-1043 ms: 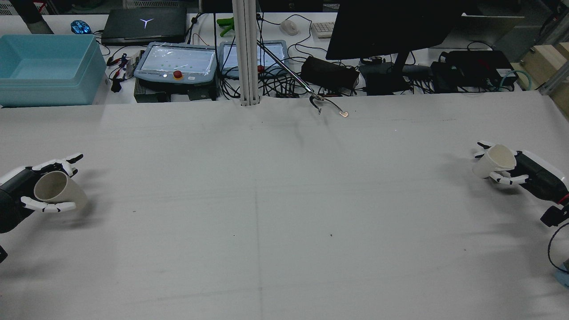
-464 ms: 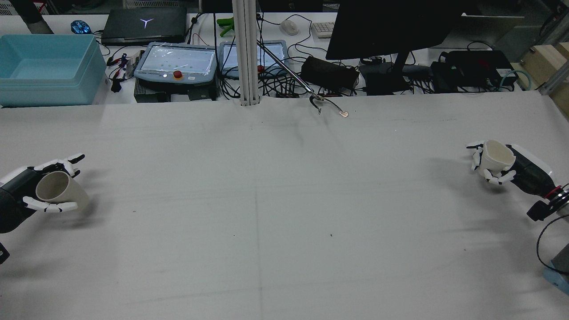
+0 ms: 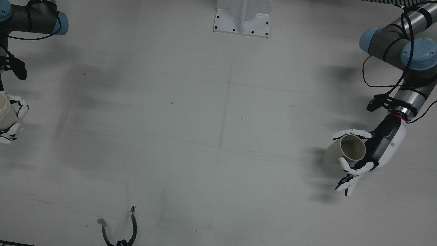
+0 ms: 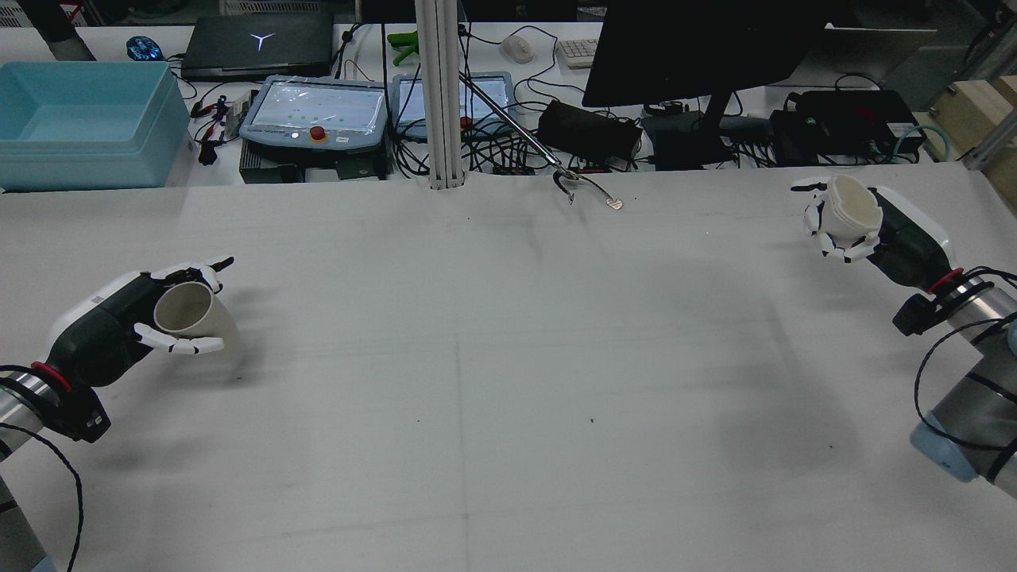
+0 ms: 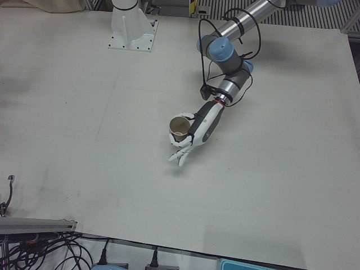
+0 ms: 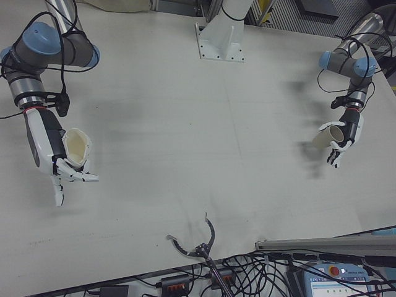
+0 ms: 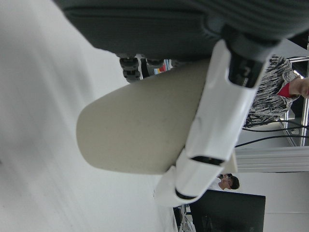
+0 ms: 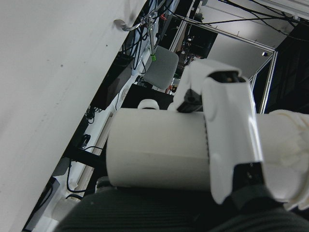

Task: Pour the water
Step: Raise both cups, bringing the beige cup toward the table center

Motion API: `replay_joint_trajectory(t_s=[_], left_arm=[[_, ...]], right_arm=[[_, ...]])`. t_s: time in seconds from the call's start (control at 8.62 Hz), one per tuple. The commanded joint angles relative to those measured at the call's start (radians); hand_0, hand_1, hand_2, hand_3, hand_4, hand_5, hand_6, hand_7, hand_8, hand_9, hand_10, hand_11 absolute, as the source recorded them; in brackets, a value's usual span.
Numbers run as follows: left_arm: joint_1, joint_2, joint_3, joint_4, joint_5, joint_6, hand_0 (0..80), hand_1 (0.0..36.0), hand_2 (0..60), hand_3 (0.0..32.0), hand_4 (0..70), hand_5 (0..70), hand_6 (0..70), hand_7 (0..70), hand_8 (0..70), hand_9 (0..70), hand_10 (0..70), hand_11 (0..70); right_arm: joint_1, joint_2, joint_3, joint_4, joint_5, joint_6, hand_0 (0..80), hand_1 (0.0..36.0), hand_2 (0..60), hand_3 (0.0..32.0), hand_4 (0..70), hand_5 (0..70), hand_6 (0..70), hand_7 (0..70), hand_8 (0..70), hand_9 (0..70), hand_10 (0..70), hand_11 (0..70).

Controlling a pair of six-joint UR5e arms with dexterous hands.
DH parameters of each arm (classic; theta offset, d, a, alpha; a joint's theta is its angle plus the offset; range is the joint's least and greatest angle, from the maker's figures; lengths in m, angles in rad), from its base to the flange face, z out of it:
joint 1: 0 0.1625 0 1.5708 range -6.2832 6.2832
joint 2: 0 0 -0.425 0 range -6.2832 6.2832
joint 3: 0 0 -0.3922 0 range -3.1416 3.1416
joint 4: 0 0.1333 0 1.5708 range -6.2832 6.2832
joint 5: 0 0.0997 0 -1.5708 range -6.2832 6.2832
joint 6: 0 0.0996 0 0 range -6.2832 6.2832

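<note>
— What do the arms look like?
— Silver-grey tubes with pale blue joint caps, black cables looped alongside, a red ring at each wrist.
— And the hands?
— The left hand (image 4: 119, 326) and right hand (image 4: 882, 222) are black-bodied with white shells and white, black-tipped fingers.

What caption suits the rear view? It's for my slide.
Left hand and right hand each hold a cup above the table.

A pale grey table (image 4: 508, 357) fills the scene — beyond its far edge, at 12 o'clock, a cluttered bench holds a dark monitor (image 4: 699, 48), a laptop (image 4: 258, 44) and tangled cables; a blue bin (image 4: 87, 127) sits at 10 o'clock.
</note>
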Motion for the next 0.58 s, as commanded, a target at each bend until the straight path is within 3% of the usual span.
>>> replay_joint_trajectory(t_s=[0.0, 0.23, 0.46], left_arm=[[0.058, -0.226, 0.006, 0.241, 0.004, 0.010, 80.0, 36.0, 60.0, 0.0, 28.7, 70.0, 11.5, 10.6, 1.8, 0.7, 4.1, 10.4], [0.144, -0.299, 0.035, 0.295, 0.004, 0.011, 80.0, 36.0, 60.0, 0.0, 27.7, 70.0, 11.9, 10.6, 1.9, 0.7, 3.7, 9.8], [0.162, -0.405, 0.118, 0.317, 0.006, 0.008, 80.0, 36.0, 60.0, 0.0, 27.9, 70.0, 12.8, 11.1, 2.1, 0.8, 3.6, 9.7]], right_arm=[[0.044, 0.125, 0.199, -0.306, 0.018, -0.006, 80.0, 36.0, 60.0, 0.0, 32.2, 23.1, 59.5, 70.0, 44.9, 61.7, 0.0, 0.0], [0.041, 0.259, 0.270, -0.451, 0.044, -0.057, 80.0, 36.0, 60.0, 0.0, 43.7, 24.1, 64.7, 70.0, 46.4, 64.0, 0.0, 0.0], [0.031, 0.339, 0.368, -0.537, 0.104, -0.169, 80.0, 36.0, 60.0, 0.0, 52.3, 24.0, 68.9, 70.0, 46.9, 64.3, 0.0, 0.0]])
